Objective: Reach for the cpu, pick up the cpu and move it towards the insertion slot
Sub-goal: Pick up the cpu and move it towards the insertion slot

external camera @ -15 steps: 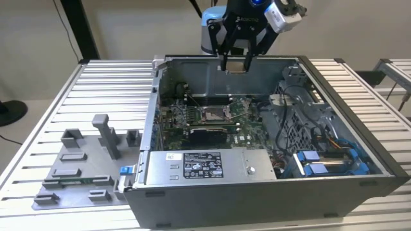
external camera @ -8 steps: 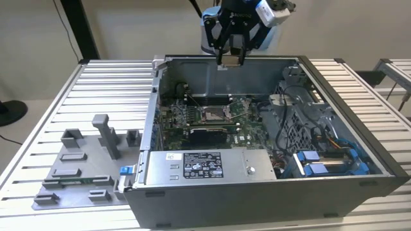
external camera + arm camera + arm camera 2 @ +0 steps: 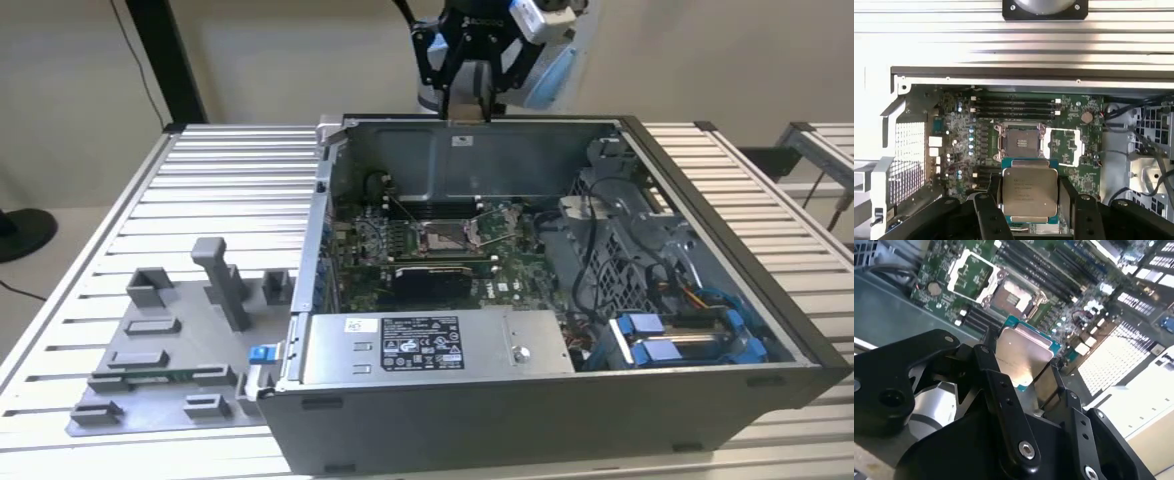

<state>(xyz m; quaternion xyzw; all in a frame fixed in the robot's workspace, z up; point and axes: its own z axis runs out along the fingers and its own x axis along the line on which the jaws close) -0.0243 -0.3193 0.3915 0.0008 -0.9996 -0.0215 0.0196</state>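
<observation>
My gripper (image 3: 467,112) hangs above the far wall of the open computer case (image 3: 747,330). It is shut on the cpu (image 3: 1030,192), a thin square chip with a pale silver face and a teal-green rim, held by two opposite edges between the dark fingers (image 3: 1066,196). In the second wrist view the cpu (image 3: 1021,357) sits the same way between the black linkages of the gripper (image 3: 1021,369). The insertion slot (image 3: 445,237) lies on the green board at the case's middle, its silver frame flipped open; in both wrist views the slot (image 3: 1020,142) (image 3: 1011,295) lies beyond the chip.
A grey fixture plate (image 3: 174,350) with upright plastic blocks sits on the slatted table at the exterior view's left. Inside the case are a power supply (image 3: 427,345), blue drive caddies (image 3: 681,335), loose cables (image 3: 607,215) and memory slots (image 3: 1014,106) beside the slot.
</observation>
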